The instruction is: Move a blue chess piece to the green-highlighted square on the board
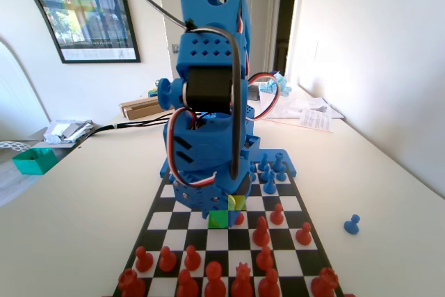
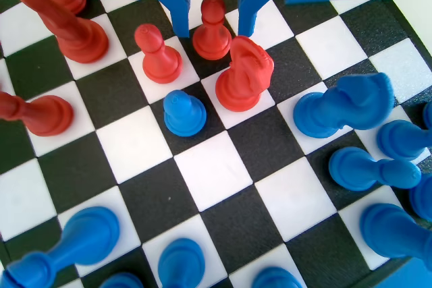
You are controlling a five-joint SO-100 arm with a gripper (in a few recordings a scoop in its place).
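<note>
red pawn (image 2: 212, 29) between open jaws, red knight (image 2: 244, 75) crowding right

— Where is my fixed view sitting?
— Above the red end of the board (image 1: 292, 203), facing along it toward the blue arm.
— And my wrist view?
— Close above the board (image 2: 216, 166), looking steeply down past the tool (image 2: 213, 30). Both share the middle squares and red pieces.

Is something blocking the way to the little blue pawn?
Nothing stands straight between the open end effector and the blue pawn. A red pawn and red knight crowd either side, and another red pawn shows between the jaws.
</note>
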